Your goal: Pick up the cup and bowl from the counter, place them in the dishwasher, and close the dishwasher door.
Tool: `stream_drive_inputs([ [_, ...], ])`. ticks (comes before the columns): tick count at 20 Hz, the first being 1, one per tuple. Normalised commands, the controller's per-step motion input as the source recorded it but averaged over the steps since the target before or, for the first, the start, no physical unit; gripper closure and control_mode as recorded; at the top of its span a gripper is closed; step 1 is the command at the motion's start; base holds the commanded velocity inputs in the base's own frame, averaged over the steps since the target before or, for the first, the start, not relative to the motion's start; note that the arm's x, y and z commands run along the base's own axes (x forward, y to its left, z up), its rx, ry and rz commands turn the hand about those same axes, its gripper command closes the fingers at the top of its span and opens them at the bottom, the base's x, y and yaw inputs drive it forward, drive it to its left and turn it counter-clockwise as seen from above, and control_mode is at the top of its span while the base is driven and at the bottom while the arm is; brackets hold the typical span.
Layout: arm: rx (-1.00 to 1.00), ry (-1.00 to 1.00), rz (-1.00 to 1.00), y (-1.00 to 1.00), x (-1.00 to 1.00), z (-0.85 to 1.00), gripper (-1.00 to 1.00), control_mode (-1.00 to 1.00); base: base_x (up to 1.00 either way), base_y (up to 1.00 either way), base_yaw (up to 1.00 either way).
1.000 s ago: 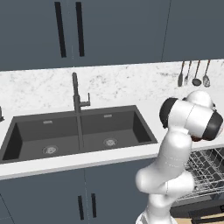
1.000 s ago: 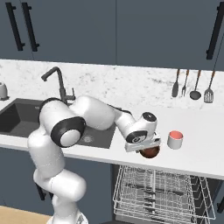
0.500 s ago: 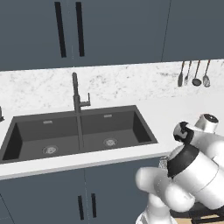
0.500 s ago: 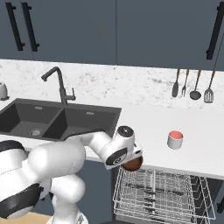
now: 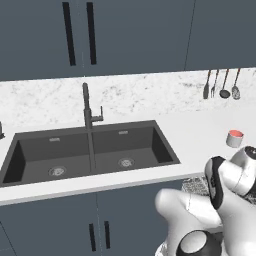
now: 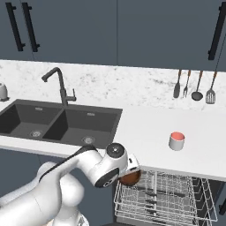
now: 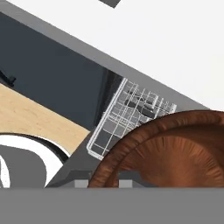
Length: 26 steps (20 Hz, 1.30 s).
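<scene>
Hand (image 6: 128, 175) gripping brown bowl (image 6: 131, 178) over dishwasher rack (image 6: 176, 198); cup (image 6: 176, 141) — counter (image 6: 145, 128)

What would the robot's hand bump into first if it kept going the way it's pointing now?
Probably the dishwasher's wire rack. The hand grips a brown bowl at the rack's near-left corner, and the hand view looks along it onto that rack. Depth is unclear, so it might pass beside it toward the floor.

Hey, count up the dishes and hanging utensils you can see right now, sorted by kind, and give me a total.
Cups: 1, the red-topped cup on the counter
Bowls: 1, the brown bowl in the claw over the dish rack
Hanging utensils: 4
Total: 6
</scene>
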Motion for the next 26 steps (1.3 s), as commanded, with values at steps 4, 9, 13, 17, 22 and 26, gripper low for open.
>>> stream_drive_inputs([
  [4, 0.15, -0.02, 0.04, -0.39, -0.27, 0.0, 1.0, -1.0, 0.0, 0.0, 0.0],
  [9, 0.21, -0.01, 0.09, -0.43, -0.02, 0.0, 1.0, -1.0, 0.0, 0.0, 0.0],
  [13, 0.12, -0.02, 0.1, -0.18, 0.09, -0.12, 1.0, -1.0, 0.0, 0.0, 0.0],
  [17, 0.06, 0.0, 0.11, -0.34, 0.09, -0.17, 1.0, -1.0, 0.0, 0.0, 0.0],
  [22, 0.05, 0.0, 0.12, -0.35, 0.24, -0.29, 1.0, -1.0, 0.0, 0.0, 0.0],
  [26, 0.05, 0.0, 0.11, -0.37, 0.31, -0.27, 1.0, -1.0, 0.0, 0.0, 0.0],
])
